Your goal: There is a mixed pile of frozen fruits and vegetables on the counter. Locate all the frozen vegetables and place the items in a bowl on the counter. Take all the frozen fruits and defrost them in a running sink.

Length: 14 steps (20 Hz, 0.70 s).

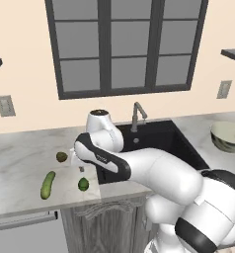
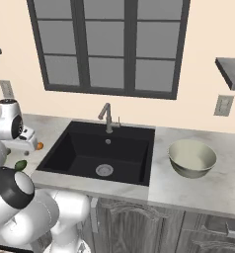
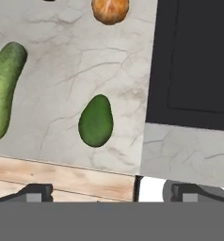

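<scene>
Cucumber (image 1: 48, 185): far left on the desk (image 1: 20, 153), long axis running front to back.
Olive-brown ball (image 1: 61, 157): behind the cucumber, well apart.
Dark green piece (image 3: 96, 121): just left of the sink (image 2: 97, 150), near the desk's front edge.
Claw (image 3: 109, 192): fingers spread wide, gripping nothing, hovering above the dark green piece, which lies ahead between the fingertips.
Orange ball (image 3: 110, 9): beyond the green piece.
Bowl (image 2: 192, 157): right of the sink.
Writing: none readable.
</scene>
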### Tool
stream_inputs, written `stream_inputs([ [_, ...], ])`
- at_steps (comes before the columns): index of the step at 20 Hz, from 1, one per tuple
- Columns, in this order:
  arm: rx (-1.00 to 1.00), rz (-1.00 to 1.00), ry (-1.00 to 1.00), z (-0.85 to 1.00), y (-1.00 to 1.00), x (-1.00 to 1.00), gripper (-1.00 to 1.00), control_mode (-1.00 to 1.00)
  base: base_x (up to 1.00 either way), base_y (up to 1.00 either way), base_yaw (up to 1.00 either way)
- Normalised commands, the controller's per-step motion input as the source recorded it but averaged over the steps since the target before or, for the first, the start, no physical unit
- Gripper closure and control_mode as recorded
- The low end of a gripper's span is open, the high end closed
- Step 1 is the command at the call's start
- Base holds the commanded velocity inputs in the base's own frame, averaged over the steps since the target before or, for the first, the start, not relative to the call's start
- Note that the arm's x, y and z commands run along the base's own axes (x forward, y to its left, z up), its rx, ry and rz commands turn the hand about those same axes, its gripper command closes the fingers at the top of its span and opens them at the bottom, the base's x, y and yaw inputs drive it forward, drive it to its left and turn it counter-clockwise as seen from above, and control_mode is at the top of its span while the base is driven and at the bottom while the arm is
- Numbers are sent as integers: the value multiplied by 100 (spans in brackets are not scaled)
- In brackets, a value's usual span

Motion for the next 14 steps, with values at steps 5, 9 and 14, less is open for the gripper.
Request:
stream_inputs([
  [5,-3,0,-1,-7,24,30,-100,-100,0,0,0],
  [9,-4,0,8,-13,22,14,-100,-100,0,0,0],
  [14,-2,0,7,-23,5,0,-100,-100,0,0,0],
])
